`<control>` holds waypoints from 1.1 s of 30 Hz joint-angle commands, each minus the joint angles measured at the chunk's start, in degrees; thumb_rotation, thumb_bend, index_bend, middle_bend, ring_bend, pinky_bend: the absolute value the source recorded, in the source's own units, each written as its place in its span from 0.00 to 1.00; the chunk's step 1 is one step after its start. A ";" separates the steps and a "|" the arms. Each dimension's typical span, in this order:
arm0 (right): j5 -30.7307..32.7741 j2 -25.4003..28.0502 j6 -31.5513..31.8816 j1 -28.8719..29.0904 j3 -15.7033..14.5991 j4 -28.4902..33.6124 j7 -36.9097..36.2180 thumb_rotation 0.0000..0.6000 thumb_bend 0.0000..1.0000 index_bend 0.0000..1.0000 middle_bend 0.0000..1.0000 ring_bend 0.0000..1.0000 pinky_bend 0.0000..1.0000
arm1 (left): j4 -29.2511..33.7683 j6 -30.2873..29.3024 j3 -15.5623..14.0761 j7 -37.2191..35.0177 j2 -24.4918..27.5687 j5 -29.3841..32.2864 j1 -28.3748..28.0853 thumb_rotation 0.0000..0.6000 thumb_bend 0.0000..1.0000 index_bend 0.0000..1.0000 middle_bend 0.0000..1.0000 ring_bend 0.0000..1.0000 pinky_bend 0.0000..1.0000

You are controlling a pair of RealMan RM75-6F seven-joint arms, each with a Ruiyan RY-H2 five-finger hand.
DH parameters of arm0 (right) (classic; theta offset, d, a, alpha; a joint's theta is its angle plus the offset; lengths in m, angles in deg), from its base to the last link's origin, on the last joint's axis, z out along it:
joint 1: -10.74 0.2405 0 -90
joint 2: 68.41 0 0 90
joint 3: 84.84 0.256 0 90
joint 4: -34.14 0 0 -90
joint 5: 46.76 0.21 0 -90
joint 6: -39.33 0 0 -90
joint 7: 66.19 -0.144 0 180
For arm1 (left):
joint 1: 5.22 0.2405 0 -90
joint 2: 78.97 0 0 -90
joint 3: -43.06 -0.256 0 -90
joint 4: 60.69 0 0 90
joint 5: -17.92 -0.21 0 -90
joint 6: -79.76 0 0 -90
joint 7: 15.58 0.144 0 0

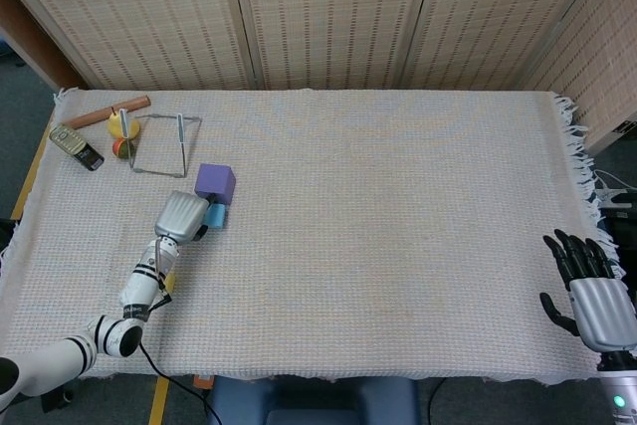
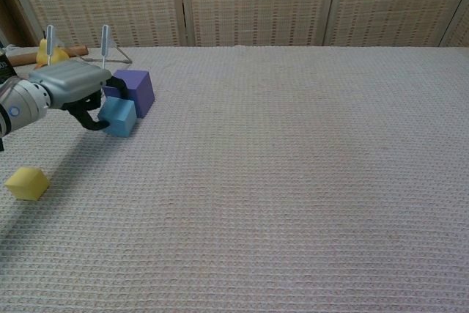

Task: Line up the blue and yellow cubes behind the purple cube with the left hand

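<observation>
The purple cube sits left of centre on the woven cloth. Directly in front of it, touching or almost touching, is the blue cube, which my left hand grips with fingers curled round it. The cube is low at the cloth; whether it rests on it is unclear. The yellow cube lies alone nearer the front left; in the head view my left forearm hides it. My right hand hangs open off the cloth's near right corner, holding nothing.
At the back left stand a wire rack, a yellow and an orange fruit, a wooden rod and a dark can. The cloth's fringed edge runs down the right side.
</observation>
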 commanded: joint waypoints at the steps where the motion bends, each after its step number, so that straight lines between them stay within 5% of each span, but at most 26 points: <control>1: 0.06 -0.01 -0.19 0.04 -0.06 0.09 0.23 1.00 0.13 0.00 0.00 0.00 0.00 | -0.98 0.00 -0.06 -0.32 -0.43 -0.31 -0.09 1.00 0.35 0.43 1.00 1.00 1.00; 20: 0.20 0.12 -0.47 -0.02 -0.16 0.53 1.01 1.00 0.13 0.00 0.00 0.00 0.00 | 0.04 0.61 0.36 0.00 0.22 0.57 0.17 1.00 0.35 0.24 1.00 1.00 1.00; 33: -0.90 0.49 0.13 -0.33 -0.63 0.88 0.55 1.00 0.13 0.00 0.00 0.00 0.00 | 15.17 -10.77 -3.33 -2.37 6.55 -5.80 7.25 1.00 0.35 0.45 1.00 1.00 1.00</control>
